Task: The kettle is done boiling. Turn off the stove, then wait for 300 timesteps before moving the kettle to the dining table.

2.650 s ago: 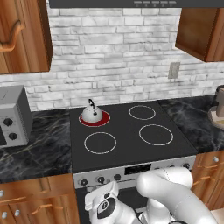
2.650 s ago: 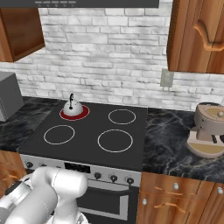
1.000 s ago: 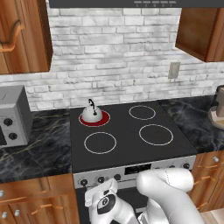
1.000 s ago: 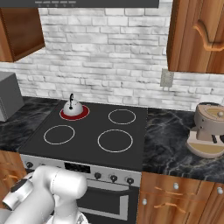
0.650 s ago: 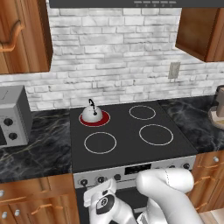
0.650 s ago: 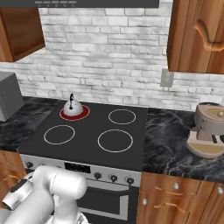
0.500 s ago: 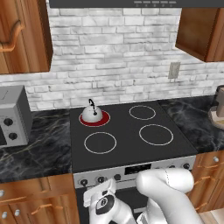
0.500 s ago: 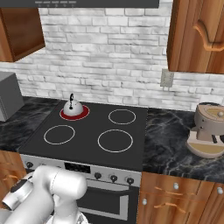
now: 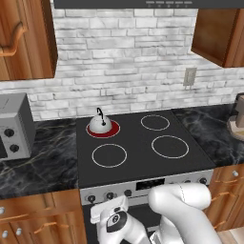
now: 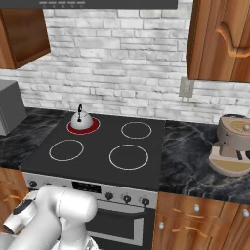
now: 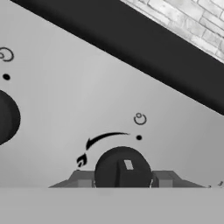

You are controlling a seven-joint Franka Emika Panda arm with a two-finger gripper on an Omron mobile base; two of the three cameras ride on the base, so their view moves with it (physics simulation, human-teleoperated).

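The kettle (image 9: 101, 125) (image 10: 81, 118), small and silvery with a black arched handle, sits on the back-left burner, whose ring glows red. The stove (image 9: 138, 147) (image 10: 102, 146) has a black glass top and a steel front panel with black knobs. My gripper (image 9: 107, 202) (image 11: 122, 177) is low at that front panel, near its left end. In the hand view a black knob (image 11: 122, 168) sits between my fingers (image 11: 83, 179), which press against its two sides. The dining table is out of view.
A grey microwave (image 9: 12, 131) (image 10: 10, 105) stands on the dark counter left of the stove. A tan appliance (image 10: 234, 146) stands on the counter to the right. Another black knob (image 11: 6, 116) lies left of the gripped one. Wooden cabinets hang overhead.
The jaws have closed in around the stove knob. The hand has held its place at the front panel. The kettle has not moved and its burner still glows red.
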